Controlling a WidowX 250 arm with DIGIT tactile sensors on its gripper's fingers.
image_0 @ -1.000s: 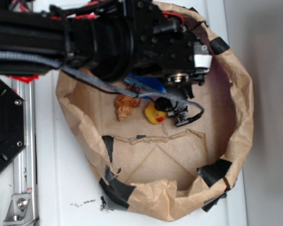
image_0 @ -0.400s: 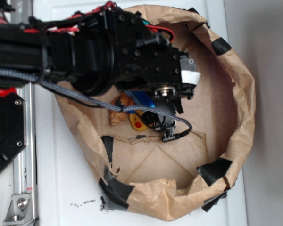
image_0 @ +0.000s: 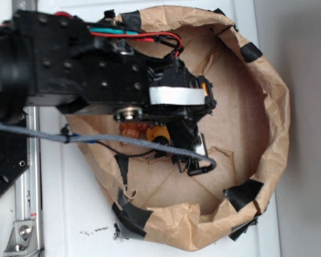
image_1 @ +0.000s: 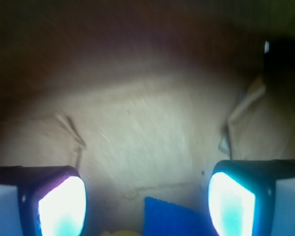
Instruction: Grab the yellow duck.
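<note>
While claw [image_1: 146,196] gapes | arm low over yellow duck [image_0: 159,134]

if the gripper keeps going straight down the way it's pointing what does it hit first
Probably the yellow duck or the blue sponge beside it: both sit between the open gripper fingers in the wrist view. Depth is unclear, so which comes first cannot be told.
</note>
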